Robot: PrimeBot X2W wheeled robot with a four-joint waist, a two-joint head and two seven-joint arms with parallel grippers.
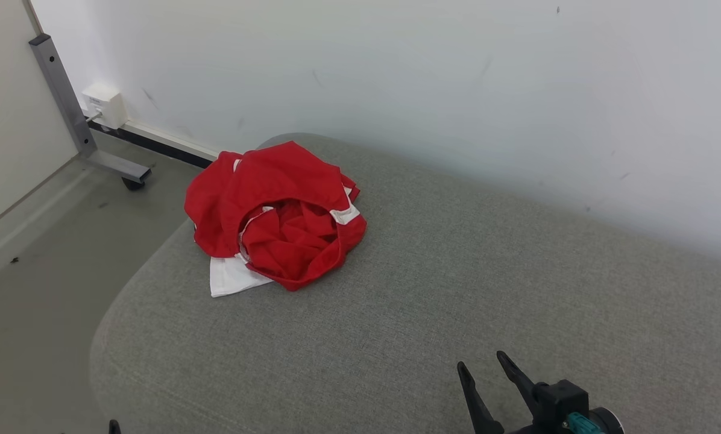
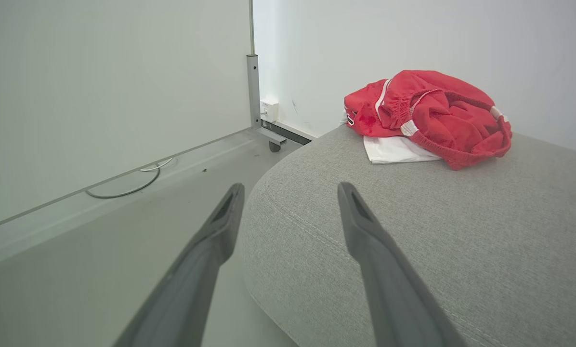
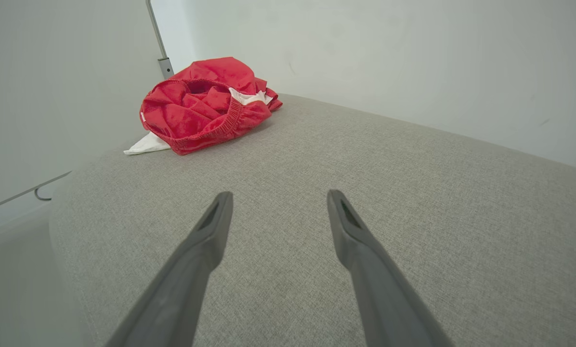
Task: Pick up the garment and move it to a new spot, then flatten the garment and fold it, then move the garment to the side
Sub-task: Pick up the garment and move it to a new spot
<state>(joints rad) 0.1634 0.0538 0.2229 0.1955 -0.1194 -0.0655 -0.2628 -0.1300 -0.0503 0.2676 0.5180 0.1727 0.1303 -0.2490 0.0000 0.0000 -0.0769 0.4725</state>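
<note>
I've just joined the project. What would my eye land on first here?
The crumpled red garment with white trim, heaped near the far left corner of the grey cushion, close to the white wall. Next, the right gripper at the head view's lower right, open and empty, well short of it; the left gripper is open too.

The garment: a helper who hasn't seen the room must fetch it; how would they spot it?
Find the wide grey upholstered seat beside the white wall. Near its far left corner lies a crumpled heap, the garment. It is bright red with white trim and a white flap poking out, against plain grey fabric.
</note>
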